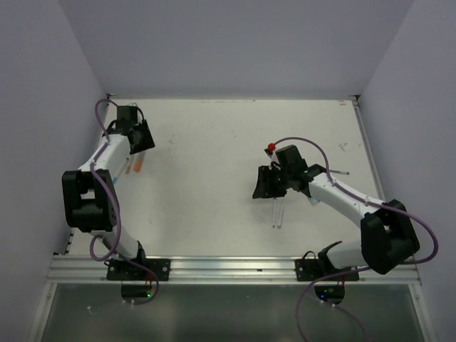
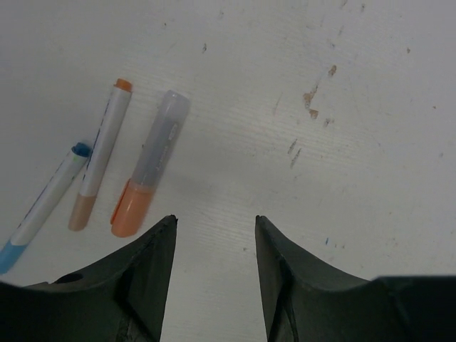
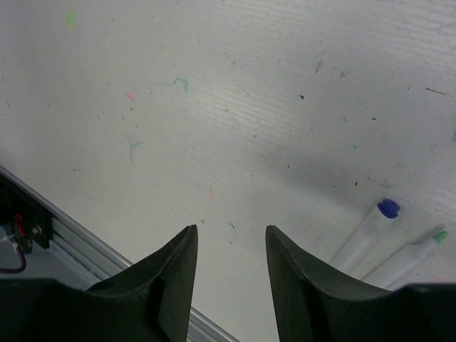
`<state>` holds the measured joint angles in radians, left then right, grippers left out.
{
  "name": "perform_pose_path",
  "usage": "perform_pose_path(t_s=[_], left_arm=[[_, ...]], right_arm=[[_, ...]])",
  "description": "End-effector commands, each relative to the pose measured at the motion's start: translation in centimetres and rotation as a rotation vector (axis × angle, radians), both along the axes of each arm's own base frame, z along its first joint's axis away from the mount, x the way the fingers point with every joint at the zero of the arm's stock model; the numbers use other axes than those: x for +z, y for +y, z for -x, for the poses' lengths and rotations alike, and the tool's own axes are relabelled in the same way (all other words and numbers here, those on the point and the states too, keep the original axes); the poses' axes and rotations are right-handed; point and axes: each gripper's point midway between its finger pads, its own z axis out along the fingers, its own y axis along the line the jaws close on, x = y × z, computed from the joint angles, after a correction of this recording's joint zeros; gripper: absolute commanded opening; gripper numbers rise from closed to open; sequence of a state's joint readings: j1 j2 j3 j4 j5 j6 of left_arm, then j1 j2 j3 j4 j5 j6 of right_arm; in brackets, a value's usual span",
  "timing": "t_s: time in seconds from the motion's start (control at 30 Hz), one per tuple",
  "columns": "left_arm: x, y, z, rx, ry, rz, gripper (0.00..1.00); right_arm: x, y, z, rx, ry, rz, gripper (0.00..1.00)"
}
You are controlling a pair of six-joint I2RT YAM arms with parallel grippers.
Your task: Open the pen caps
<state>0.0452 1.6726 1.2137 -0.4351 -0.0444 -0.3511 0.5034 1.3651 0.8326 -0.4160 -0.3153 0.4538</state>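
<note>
In the left wrist view three pens lie side by side on the white table. One has a clear barrel [image 2: 162, 135] with a stubby orange cap [image 2: 131, 211]. One has a white barrel with a pale orange cap [image 2: 80, 212]. One has a light blue cap [image 2: 8, 253] at the frame edge. My left gripper [image 2: 216, 219] is open and empty, just right of them. In the right wrist view two clear pens show a dark blue end [image 3: 388, 207] and a green end [image 3: 440, 236]. My right gripper [image 3: 229, 228] is open and empty, to their left.
From above, the left gripper [image 1: 139, 141] hangs over the left pens [image 1: 132, 166] and the right gripper [image 1: 267, 183] over the right pens [image 1: 277, 212]. A small red object [image 1: 271, 148] sits by the right wrist. An aluminium rail [image 1: 228, 267] borders the near edge; walls surround the table.
</note>
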Motion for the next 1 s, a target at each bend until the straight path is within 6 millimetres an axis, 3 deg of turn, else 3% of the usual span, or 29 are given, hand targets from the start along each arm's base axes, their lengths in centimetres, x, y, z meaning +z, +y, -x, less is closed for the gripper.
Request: perform_pose_path(t_s=[0.0,0.23,0.57,0.97], left_arm=[[0.3,2.1,-0.5,0.025,0.027,-0.107,0.50],[-1.7,3.8,-0.2,0.072,0.074,-0.179,0.50],[-4.2,5.1,-0.6,0.081,0.093,-0.108,0.53],[-5.9,4.9,-1.0,0.057,0.105,-0.045,0.52]], right_arm=[[1.2,1.5,-1.0,0.055,-0.049,-0.058,0.47],[-0.1,1.6,-0.8,0.077,-0.025,-0.049,0.47],[-1.0,1.5,-0.3,0.088,-0.014,-0.050,0.48],[-1.3,1.7,-0.2,0.098,-0.001,-0.057,0.48]])
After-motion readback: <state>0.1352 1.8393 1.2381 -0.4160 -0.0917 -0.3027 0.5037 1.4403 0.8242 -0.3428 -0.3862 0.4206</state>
